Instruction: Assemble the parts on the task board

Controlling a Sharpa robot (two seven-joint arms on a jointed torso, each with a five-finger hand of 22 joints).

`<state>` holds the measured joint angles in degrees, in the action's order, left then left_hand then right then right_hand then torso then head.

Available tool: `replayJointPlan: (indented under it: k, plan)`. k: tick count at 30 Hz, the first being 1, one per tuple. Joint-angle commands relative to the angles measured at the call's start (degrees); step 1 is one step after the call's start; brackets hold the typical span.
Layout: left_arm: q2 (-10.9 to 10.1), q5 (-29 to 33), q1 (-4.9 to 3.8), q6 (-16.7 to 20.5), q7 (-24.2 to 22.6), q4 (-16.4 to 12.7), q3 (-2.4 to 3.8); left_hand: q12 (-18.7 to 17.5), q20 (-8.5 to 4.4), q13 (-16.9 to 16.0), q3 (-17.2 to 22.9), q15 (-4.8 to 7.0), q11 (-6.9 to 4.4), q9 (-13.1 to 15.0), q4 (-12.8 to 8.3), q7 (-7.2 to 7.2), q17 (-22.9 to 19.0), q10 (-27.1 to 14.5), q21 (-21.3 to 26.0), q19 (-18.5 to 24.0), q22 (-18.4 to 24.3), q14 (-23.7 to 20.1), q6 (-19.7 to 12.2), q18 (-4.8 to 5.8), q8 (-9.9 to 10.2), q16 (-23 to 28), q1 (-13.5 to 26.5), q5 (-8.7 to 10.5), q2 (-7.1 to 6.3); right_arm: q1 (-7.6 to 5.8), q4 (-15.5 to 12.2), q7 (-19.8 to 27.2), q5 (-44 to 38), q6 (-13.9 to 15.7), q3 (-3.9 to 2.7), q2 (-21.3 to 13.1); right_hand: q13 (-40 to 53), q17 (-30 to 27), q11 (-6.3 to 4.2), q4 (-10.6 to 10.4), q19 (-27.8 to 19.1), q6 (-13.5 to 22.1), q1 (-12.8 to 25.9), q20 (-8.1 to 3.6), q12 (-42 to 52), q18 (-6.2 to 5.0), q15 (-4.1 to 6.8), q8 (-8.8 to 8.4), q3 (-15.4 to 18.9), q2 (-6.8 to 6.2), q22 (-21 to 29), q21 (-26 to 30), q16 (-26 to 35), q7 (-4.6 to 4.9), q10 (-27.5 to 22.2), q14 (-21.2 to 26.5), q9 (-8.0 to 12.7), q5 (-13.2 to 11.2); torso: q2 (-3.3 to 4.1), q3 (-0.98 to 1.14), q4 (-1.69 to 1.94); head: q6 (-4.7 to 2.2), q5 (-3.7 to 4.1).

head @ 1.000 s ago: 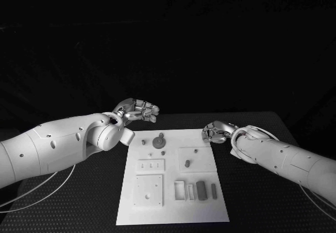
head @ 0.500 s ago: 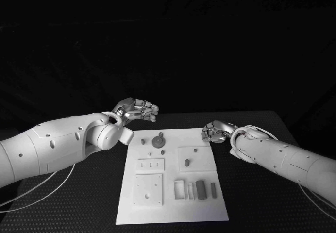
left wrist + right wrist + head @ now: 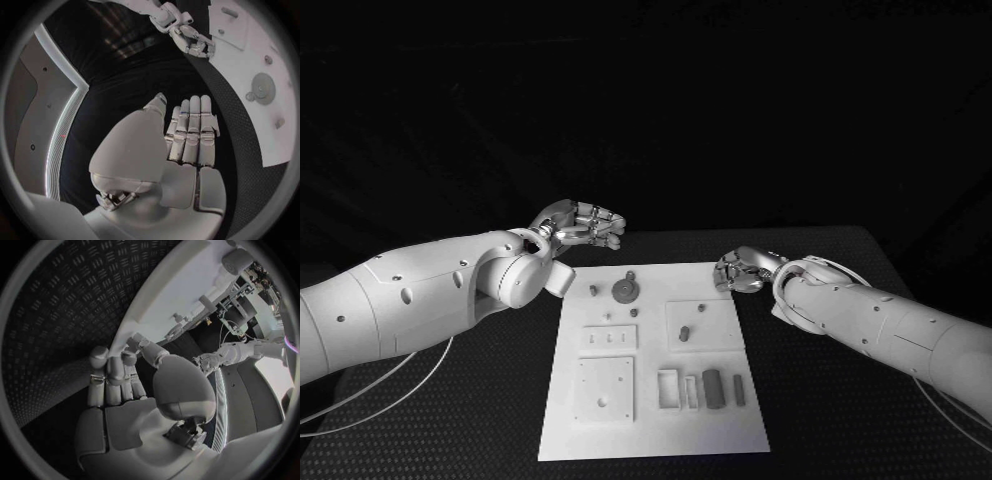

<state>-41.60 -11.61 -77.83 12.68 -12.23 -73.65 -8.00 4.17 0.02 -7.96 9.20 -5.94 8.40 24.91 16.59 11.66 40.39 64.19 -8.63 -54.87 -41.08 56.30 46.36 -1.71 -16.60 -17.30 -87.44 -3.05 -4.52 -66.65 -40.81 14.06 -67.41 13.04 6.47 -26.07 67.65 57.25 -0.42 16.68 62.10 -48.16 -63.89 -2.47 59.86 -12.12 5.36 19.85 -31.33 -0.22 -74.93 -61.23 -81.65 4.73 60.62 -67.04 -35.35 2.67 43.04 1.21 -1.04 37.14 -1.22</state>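
1. Task board (image 3: 661, 430): white plate, centre of black tabletop (image 3: 848, 400), lying flat.
2. Parts on board: round disc (image 3: 629, 290) at far end; small peg (image 3: 685, 332) mid-right; upright bars (image 3: 714, 388) near-right. None held.
3. Left hand (image 3: 584, 225): off board's far-left corner, above tabletop, fingers curled in, nothing in them.
4. Right hand (image 3: 744, 270): just beside board's far-right edge, fingers curled, holding nothing.
5. Handling, est.: parts look small, rigid, light, prob. smooth, so liable to slip. Disc: pinch at rim. Peg and bars: pinch across long sides, fingertips only.
6. Board likely stiff; may slide if pushed.
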Motion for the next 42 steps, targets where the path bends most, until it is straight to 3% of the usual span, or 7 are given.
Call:
replayJointPlan:
  k: [1, 9, 21, 28, 32, 37, 42]
  plan:
    - [0.14, 0.01, -0.02, -0.9, -0.46, -0.01, 0.05, -0.13, 0.09, -0.05, 0.11, 0.08, -0.06, -0.04, -0.02, -0.12, 0.09, 0.5, 0.3, -0.12, -0.08, 0.32, -0.35, -0.72, 0.09, 0.37, 0.46, -0.28, 0.08, 0.04, -0.37, -0.32, 0.04, 0.6, 0.01, -0.11, -0.06, -0.06, -0.36, 0.08, -0.39, -9.33, -0.21, -0.11, 0.31, -2.88, 1.23, 0.28, 0.39, 0.43, -0.88, -0.22, -0.36, 0.67, -0.12, 0.66, -0.26, 0.05, -0.01, 0.03, -0.01, 0.07, 0.04]
    - [0.06, 0.01, -0.02, -0.96, -0.52, 0.06, 0.05, -0.11, 0.09, -0.08, 0.13, 0.08, -0.09, -0.03, -0.04, -0.13, 0.13, 0.56, 0.31, -0.12, -0.09, 0.33, -0.31, -0.72, 0.07, 0.41, 0.42, -0.29, 0.12, 0.04, -1.72, -1.72, 0.52, 4.59, 0.01, -0.79, -0.09, -0.12, -0.41, 0.15, -0.35, -8.95, -1.03, -0.27, 0.38, -2.88, 1.37, 0.82, 0.59, 0.48, -0.87, -0.3, -0.56, 0.71, -0.11, 0.57, -1.46, 0.05, -0.06, 0.06, -0.01, 0.17, 0.2]
    - [-0.19, -1.47, -0.03, -1.01, 1.0, -0.1, 0.05, 0.48, -0.08, -0.61, 0.28, 0.27, -1.0, 0.38, -0.06, -1.01, 0.75, 2.58, 0.31, -0.47, -0.47, 0.93, 1.69, -0.73, -0.98, 0.5, 0.02, -0.29, 0.89, -0.61, -4.69, -3.14, 0.32, 6.31, -0.01, -2.38, -0.05, 0.14, -0.38, 0.16, -0.19, -8.71, -1.38, -0.47, 0.59, -2.88, 1.33, 1.4, 1.0, 0.62, -0.87, -0.45, -0.87, 0.73, 0.06, 0.16, -2.65, 0.06, -0.11, 0.06, -0.17, 0.11, 0.2]
    - [-0.01, -7.91, -0.04, -4.58, 7.95, 0.15, 0.05, 1.06, -0.95, -1.25, -0.41, 1.23, -2.23, 0.75, 0.08, -2.36, 2.14, 5.46, -0.72, -2.44, -1.58, 3.43, 4.89, -1.03, -2.27, -0.42, 1.73, -0.01, 1.93, -2.5, -10.44, -6.66, -2.17, 6.1, -0.21, -4.03, -0.04, 0.41, -0.39, 0.17, -0.14, -8.74, -1.46, -0.53, 0.65, -2.88, 1.35, 1.55, 1.09, 0.58, -0.87, -0.49, -1.01, 0.73, 0.13, -0.1, -2.91, 0.06, -0.26, 0.07, -0.29, -0.18, 0.23]
    - [1.0, -12.45, -0.04, -5.33, 11.79, 0.83, 0.04, 1.12, -1.06, -1.49, -1.29, 1.23, -2.58, 0.71, 0.15, -2.76, 2.62, 6.47, -0.76, -2.52, -1.94, 3.5, 5.9, -0.94, -2.46, -0.24, 4.27, 0.12, 1.53, -3.56, -14.65, -9.04, -3.88, 5.48, -0.39, -4.78, -0.04, 0.53, -0.4, 0.18, -0.08, -8.8, -1.51, -0.56, 0.69, -2.88, 1.36, 1.64, 1.13, 0.54, -0.88, -0.53, -1.07, 0.71, 0.19, -0.22, -3.04, 0.06, -0.53, 0.05, -0.44, -0.53, 0.3]
    - [2.84, -14.74, 0.0, -8.93, 18.6, 1.51, 0.0, 0.75, -1.01, -1.58, -2.15, 1.14, -2.63, 0.5, 0.24, -2.83, 3.12, 6.74, -0.61, -2.37, -2.23, 3.39, 6.17, -0.93, -2.23, 0.05, 8.13, 0.22, 0.64, -4.22, -20.18, -11.13, -5.82, 4.83, -0.4, -5.25, -0.05, 0.38, -0.42, 0.17, -0.03, -8.86, -1.53, -0.6, 0.71, -2.88, 1.38, 1.71, 1.17, 0.52, -0.87, -0.56, -1.06, 0.69, 0.24, -0.17, -3.14, 0.06, -1.36, -0.09, -0.93, -0.72, -0.37]
    - [4.7, -15.44, 0.68, -7.6, 21.42, 2.05, -0.15, 0.52, -0.88, -1.83, -2.76, 1.0, -2.63, 0.32, 0.24, -2.7, 3.62, 6.86, -0.42, -2.16, -2.44, 3.08, 5.98, -1.03, -1.91, 0.31, 12.5, 0.25, -0.42, -4.25, -23.68, -12.36, -6.86, 4.69, -0.4, -4.69, -0.05, 0.41, -0.43, 0.17, 0.0, -8.87, -1.54, -0.61, 0.72, -2.88, 1.39, 1.73, 1.18, 0.51, -0.87, -0.57, -1.08, 0.68, 0.27, -0.21, -3.18, 0.06, -2.21, -0.24, -1.16, -0.61, -1.24]
